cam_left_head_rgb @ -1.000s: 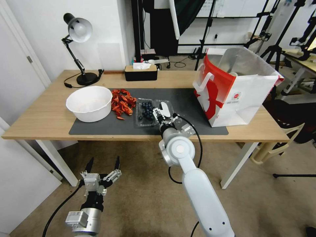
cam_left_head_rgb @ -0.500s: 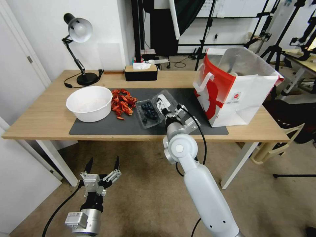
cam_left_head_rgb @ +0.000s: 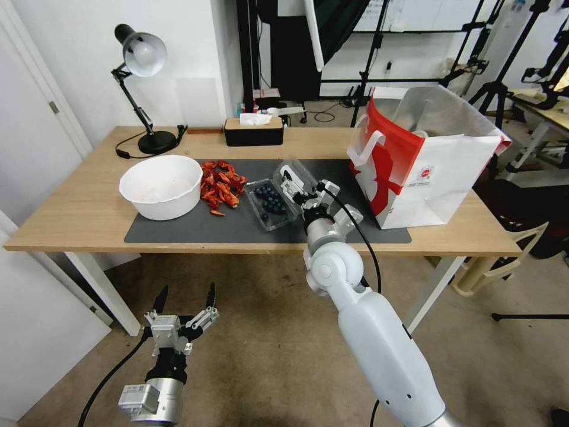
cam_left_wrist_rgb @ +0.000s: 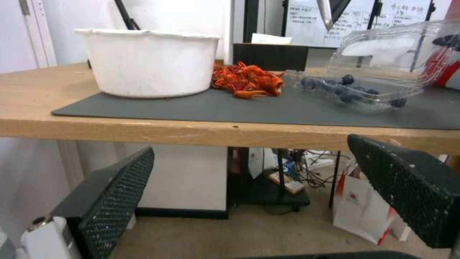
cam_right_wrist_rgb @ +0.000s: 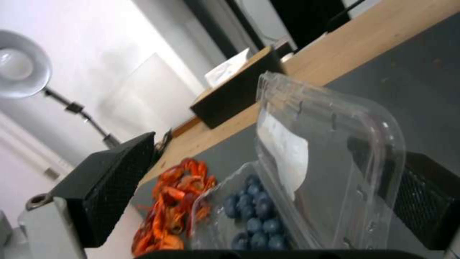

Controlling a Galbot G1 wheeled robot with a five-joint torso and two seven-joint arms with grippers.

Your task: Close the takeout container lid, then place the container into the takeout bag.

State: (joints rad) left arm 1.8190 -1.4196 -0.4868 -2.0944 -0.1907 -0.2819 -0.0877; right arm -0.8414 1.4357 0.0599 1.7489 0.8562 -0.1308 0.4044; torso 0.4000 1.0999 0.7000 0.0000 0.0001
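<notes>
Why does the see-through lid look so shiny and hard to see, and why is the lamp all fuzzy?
In the right wrist view the clear lid sits very close and catches pale reflections, so the mat shows hazily through it; the lamp far behind is out of focus. In the head view straight edges bow outward near the borders, and the lid shows bright glints.

On the table (cam_left_head_rgb: pixel 71 219) lay a mat (cam_left_head_rgb: pixel 237 225). On the mat, from left to right, sat the bowl (cam_left_head_rgb: pixel 161 185), the crayfish pile (cam_left_head_rgb: pixel 220 184), the takeout container (cam_left_head_rgb: pixel 274 203) and the takeout bag (cam_left_head_rgb: pixel 424 160). Behind the mat stood the tissue box (cam_left_head_rgb: pixel 253 131), and the lamp (cam_left_head_rgb: pixel 142 89) at the back left.
</notes>
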